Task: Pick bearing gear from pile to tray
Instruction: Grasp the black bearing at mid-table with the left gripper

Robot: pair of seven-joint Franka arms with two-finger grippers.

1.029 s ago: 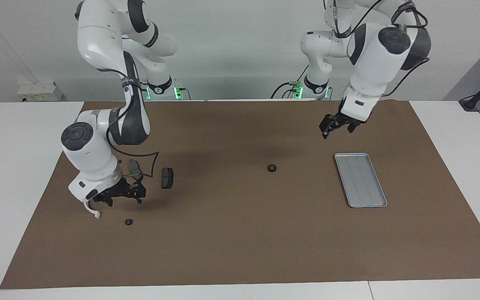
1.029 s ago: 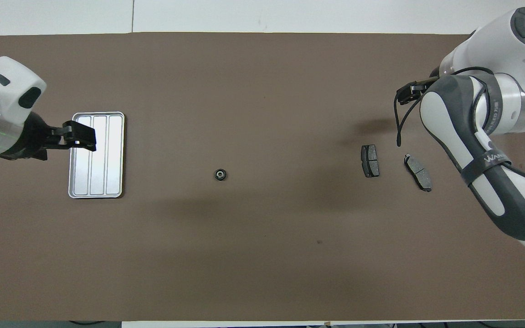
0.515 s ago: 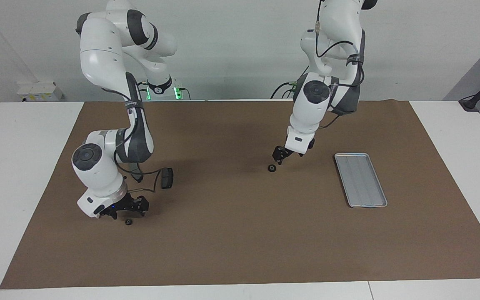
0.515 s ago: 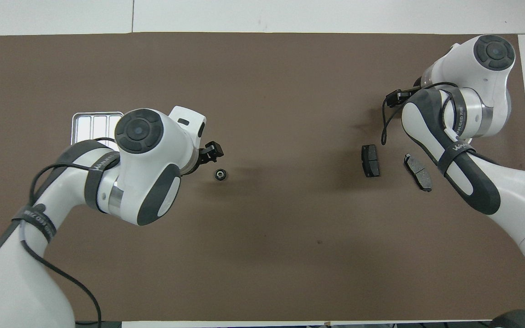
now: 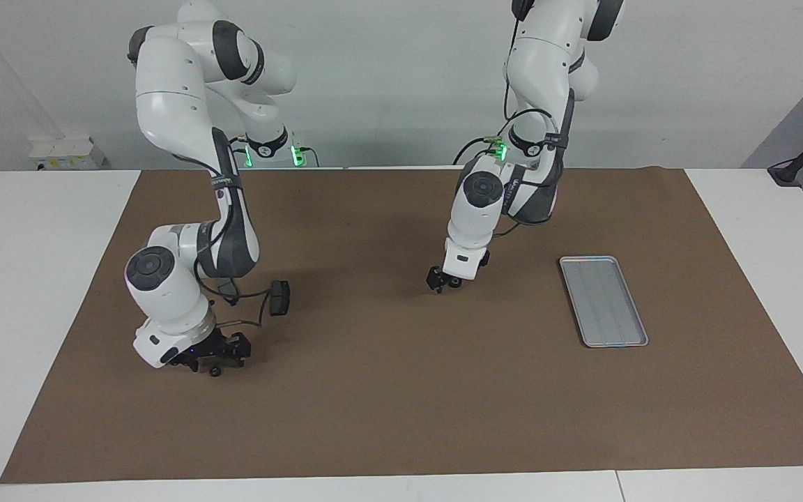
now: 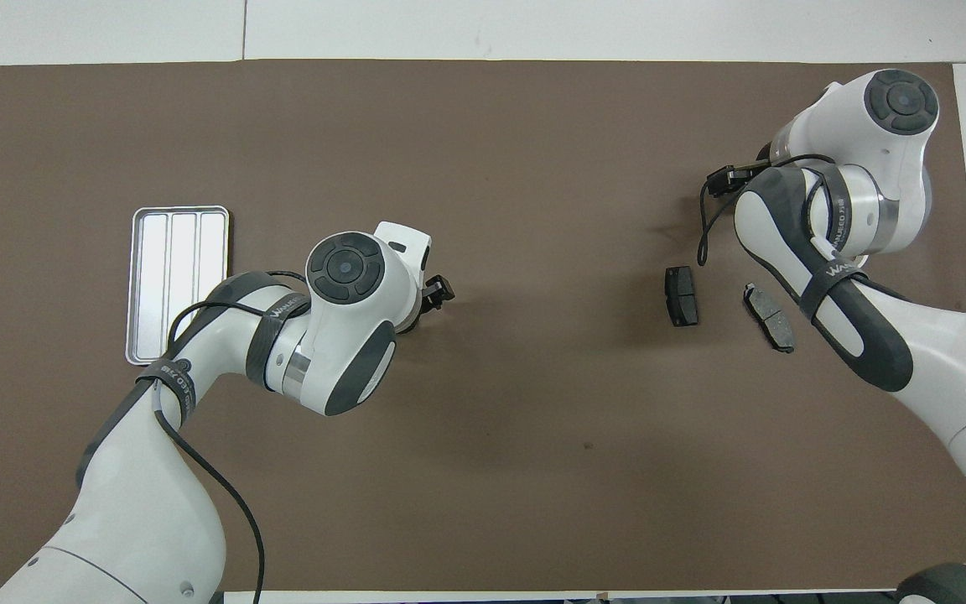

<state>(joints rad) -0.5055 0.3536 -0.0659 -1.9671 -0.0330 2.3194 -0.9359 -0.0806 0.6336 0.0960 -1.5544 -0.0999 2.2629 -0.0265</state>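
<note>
My left gripper [image 5: 444, 280] is down at the mat in the middle of the table, between the pile and the tray [image 5: 603, 301]. The bearing gear does not show apart from the gripper's dark tips, and the left hand [image 6: 437, 294] covers that spot in the overhead view. My right gripper [image 5: 212, 358] is open and low over a small black round piece [image 5: 215, 371] at the pile. Two dark grey brake pads [image 6: 682, 295] [image 6: 769, 317] lie nearer to the robots than it. The white bracket is hidden. The silver tray [image 6: 179, 283] holds nothing.
A brown mat [image 5: 401, 418] covers the table, with white table edges around it. The right arm's elbow and cable [image 6: 818, 277] hang over the pile. One brake pad [image 5: 279, 297] shows beside the right arm's wrist.
My left arm has swung from over the tray to the middle of the table and come down at the bearing gear. My right gripper has sunk lower over the small black round piece.
</note>
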